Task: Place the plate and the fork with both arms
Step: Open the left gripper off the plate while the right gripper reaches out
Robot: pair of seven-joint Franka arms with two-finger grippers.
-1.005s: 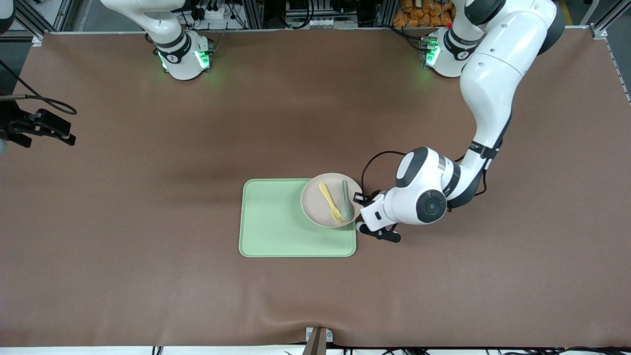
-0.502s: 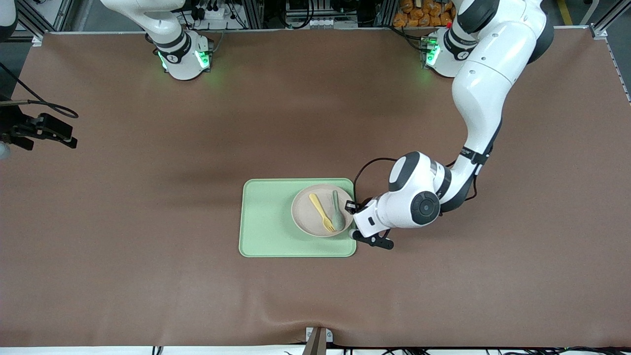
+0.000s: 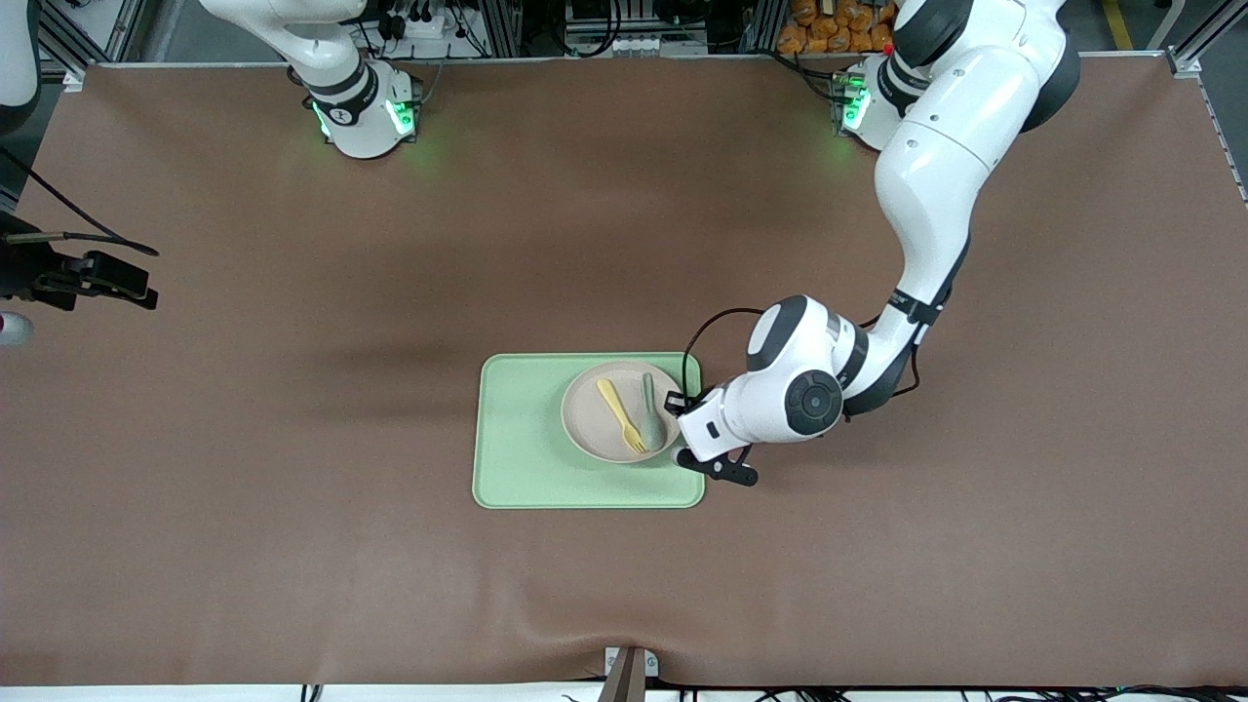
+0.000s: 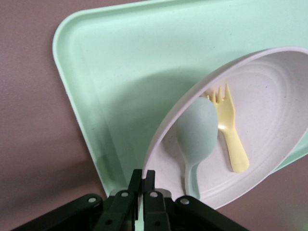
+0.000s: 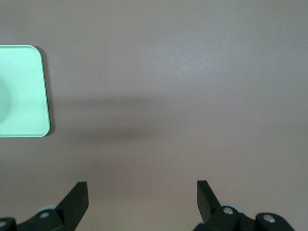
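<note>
Front view: the left arm reaches down to the tray, and its left gripper pinches the rim of the plate at the edge toward the left arm's end of the table. The plate is over the half of the tray toward that same end. In the plate lie the fork and, just beside it, a spoon. The right gripper waits over bare table at the right arm's end, well apart from the tray.

Left wrist view: the fingers are closed on the plate's rim; the plate looks tilted above the tray, with the fork and spoon side by side inside.

Right wrist view: the right gripper's fingers stand wide apart, holding nothing, over the table; a corner of the tray shows.
</note>
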